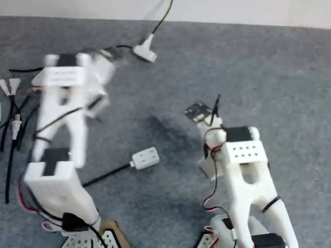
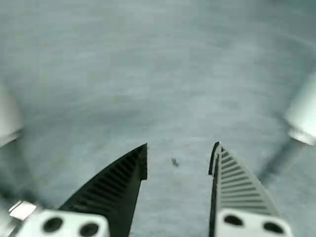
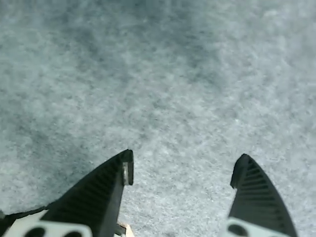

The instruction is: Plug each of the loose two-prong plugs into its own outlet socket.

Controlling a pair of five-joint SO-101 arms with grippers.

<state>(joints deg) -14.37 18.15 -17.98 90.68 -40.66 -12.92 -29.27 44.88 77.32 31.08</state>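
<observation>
A white outlet block [image 1: 145, 157] on a black cable lies on the grey carpet between the two arms. A second white outlet piece [image 1: 145, 52] with its cable lies at the back. Loose white two-prong plugs [image 1: 10, 86] on black cords lie at the far left edge. My left gripper [image 1: 106, 64] is blurred at the middle left, well in front of the rear outlet piece; in its wrist view it [image 2: 180, 148] is open over bare carpet with nothing between the fingers. My right gripper [image 1: 199, 111] hovers right of centre and is open [image 3: 185, 157] over bare carpet, holding nothing.
A blurred white shape [image 2: 302, 118] sits at one edge of the left wrist view and another [image 2: 7, 118] at the opposite edge. Black cords [image 1: 13, 150] trail along the left side. The carpet [image 1: 269, 77] at the right is open floor.
</observation>
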